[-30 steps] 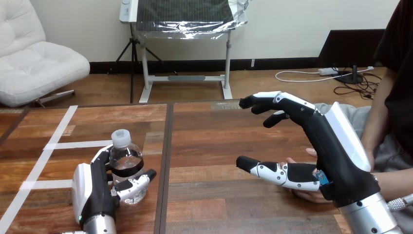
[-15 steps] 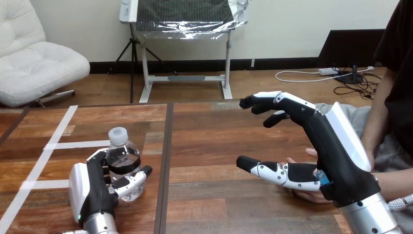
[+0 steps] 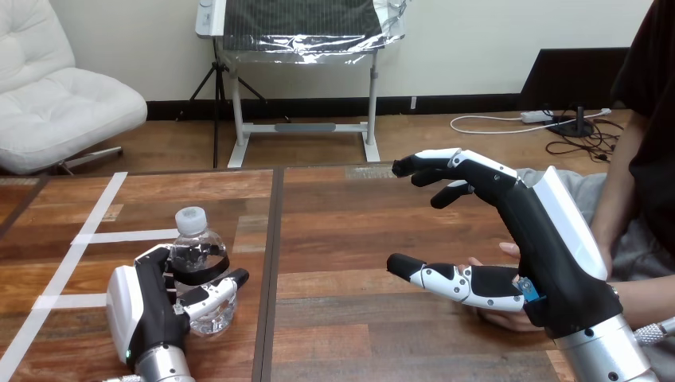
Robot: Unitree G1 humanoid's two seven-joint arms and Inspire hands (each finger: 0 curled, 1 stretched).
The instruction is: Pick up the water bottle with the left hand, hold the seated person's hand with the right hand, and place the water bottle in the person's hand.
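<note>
Wooden bench [image 3: 358,239]. Right hand [image 3: 541,255] at its right side, fingers spread wide, gripping nothing. Left hand [image 3: 151,310] has fingers wrapped round the water bottle [image 3: 199,270], upright at bench's left. Person's hand [image 3: 497,318] sits under the right hand, well right of the bottle, so the carry looks rightward.

left hand [image 3: 150,312] curled round upright water bottle [image 3: 196,256] on table [image 3: 358,231] | right hand [image 3: 535,247] fingers spread, over person's hand [image 3: 503,320]
</note>
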